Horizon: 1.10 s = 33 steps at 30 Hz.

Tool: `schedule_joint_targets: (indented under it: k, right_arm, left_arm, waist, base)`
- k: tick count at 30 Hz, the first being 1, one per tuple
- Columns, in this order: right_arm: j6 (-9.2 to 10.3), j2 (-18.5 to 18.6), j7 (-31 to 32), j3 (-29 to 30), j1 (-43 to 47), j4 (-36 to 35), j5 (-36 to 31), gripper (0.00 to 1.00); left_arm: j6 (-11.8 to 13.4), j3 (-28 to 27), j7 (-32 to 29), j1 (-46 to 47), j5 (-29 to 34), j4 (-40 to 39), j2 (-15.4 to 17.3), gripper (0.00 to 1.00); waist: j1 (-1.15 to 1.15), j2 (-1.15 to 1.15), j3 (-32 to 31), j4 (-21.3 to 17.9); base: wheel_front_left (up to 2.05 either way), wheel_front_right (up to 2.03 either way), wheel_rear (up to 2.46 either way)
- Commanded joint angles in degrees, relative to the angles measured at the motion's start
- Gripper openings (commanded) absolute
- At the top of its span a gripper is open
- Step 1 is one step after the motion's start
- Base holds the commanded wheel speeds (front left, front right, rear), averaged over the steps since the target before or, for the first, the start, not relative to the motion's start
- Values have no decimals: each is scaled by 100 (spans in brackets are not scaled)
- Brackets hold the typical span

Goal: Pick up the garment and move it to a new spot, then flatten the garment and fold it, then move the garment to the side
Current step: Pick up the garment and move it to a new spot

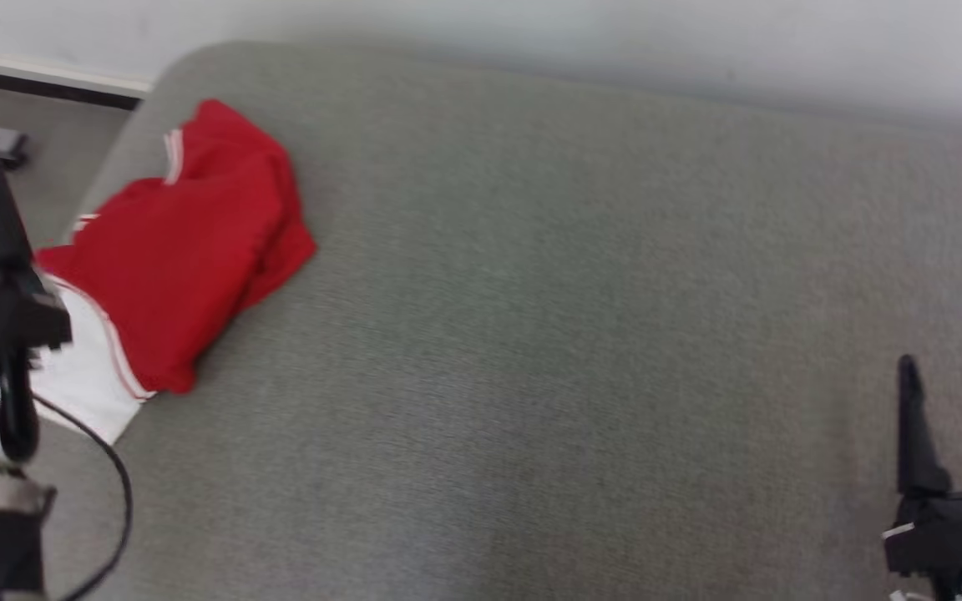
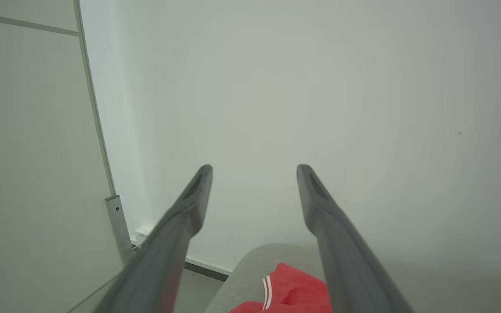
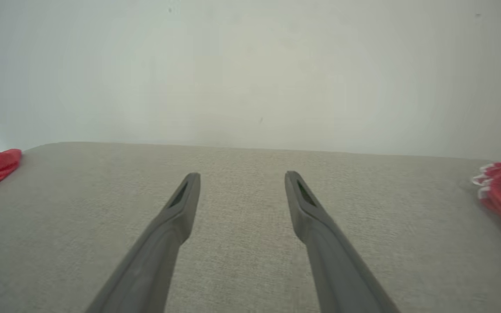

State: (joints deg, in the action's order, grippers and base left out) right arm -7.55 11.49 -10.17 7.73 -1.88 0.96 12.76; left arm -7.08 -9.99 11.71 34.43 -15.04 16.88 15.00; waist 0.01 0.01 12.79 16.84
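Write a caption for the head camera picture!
A red and white garment lies at the left end of a grey surface.

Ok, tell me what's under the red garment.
The grey cushioned surface lies under the red garment, and white fabric pokes out below its near edge. Anything else beneath the folds is covered.

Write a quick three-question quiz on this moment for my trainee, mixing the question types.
1. True or false: the left gripper is shut on the red garment.
2. Where on the grey surface does the red garment lie? A: at its left end. B: in its middle. C: under the right gripper.
3. Fill in: the right gripper's jaws stand ___, with nothing between them.

Key: 1 false; 2 A; 3 open.
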Motion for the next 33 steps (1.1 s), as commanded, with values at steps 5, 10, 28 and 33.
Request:
schedule_joint_targets:
  k: [5, 10, 28, 33]
  right_arm:
    - [14, 67, 48, 303, -74, -313, -61, 100]
    - [14, 89, 122, 452, -187, -610, -56, 100]
    - [14, 47, 280, 500, -286, -906, -124, 100]
    - [14, 40, 284, 466, -331, -893, -149, 100]
  left_arm:
    - [-20, 30, -267, 773, -83, 551, 298, 100]
    - [-23, 53, -447, 1286, -145, 1251, 511, 100]
    - [-40, 429, -2017, 1850, -905, 4065, 707, 100]
    - [-28, 564, -2106, 1845, -956, 4412, 804, 15]
  waist:
    - [-1, -1, 1068, -944]
    - [-1, -1, 1398, -1148]
    - [-1, -1, 1535, -1313]
    - [-1, -1, 1542, -1340]
  base:
    - [0, 0, 0]
    - [0, 0, 0]
    - [0, 0, 0]
    - [0, 0, 0]
